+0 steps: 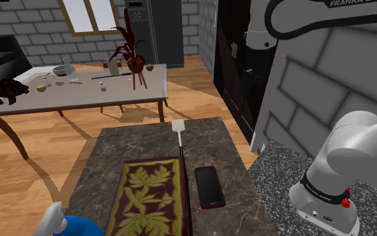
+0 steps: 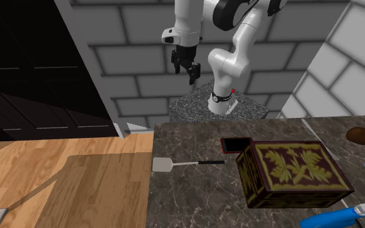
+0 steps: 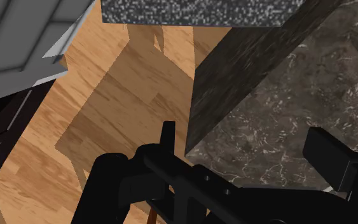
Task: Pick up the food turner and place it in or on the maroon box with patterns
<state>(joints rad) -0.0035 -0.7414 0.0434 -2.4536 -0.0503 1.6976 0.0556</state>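
On the dark marble table in a brick-walled room, the food turner lay flat, its blade near the table's edge and its handle reaching beside the maroon patterned box. The tool hung high beyond the table's edge, fingers spread and empty. Grasping and placing were not yet done.
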